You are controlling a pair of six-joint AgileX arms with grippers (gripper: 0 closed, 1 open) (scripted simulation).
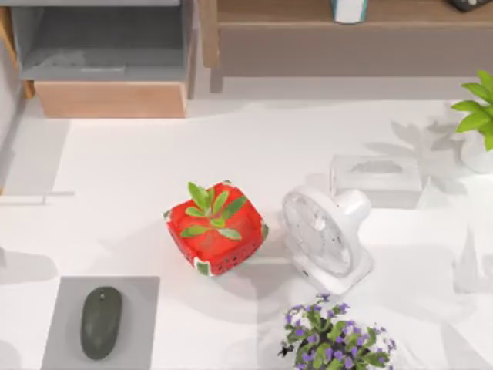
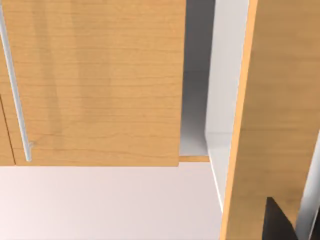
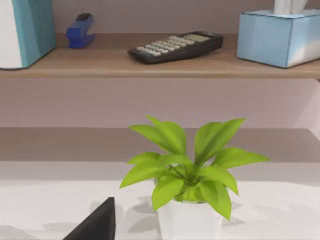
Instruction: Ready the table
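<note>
Worktop (image 1: 154, 169): the big white surface across the top view; it carries everything below.
Centre: a red strawberry-patterned pot (image 1: 216, 228) with a small green sprout, and just to its right a white desk fan (image 1: 326, 235).
Near left: a dark mouse (image 1: 101, 321) lying on a grey pad (image 1: 65, 339).
Near right: a purple-flowered plant (image 1: 335, 339) at the near edge.
Right side: a pale tissue box (image 1: 376, 179) beyond the fan, and a leafy green plant in a white pot (image 3: 187, 185) at the far right.
Far edge: a light-wood shelf unit (image 1: 323, 31) with an open drawer (image 1: 108, 69) at far left; its shelf holds a calculator (image 3: 175, 46), a blue stapler (image 3: 80, 30) and a blue tissue box (image 3: 277, 36).
Our left arm: up by the wooden cabinet front (image 2: 95, 80) at far left; we cannot tell how its fingers stand.
Our right arm: facing the leafy plant at far right; a dark tip (image 3: 97, 225) shows, and we cannot tell its fingers' state either.
Progress: we judge the task barely begun. Nothing is held, the things sit scattered, and the drawer stands open, perhaps waiting to take something.
</note>
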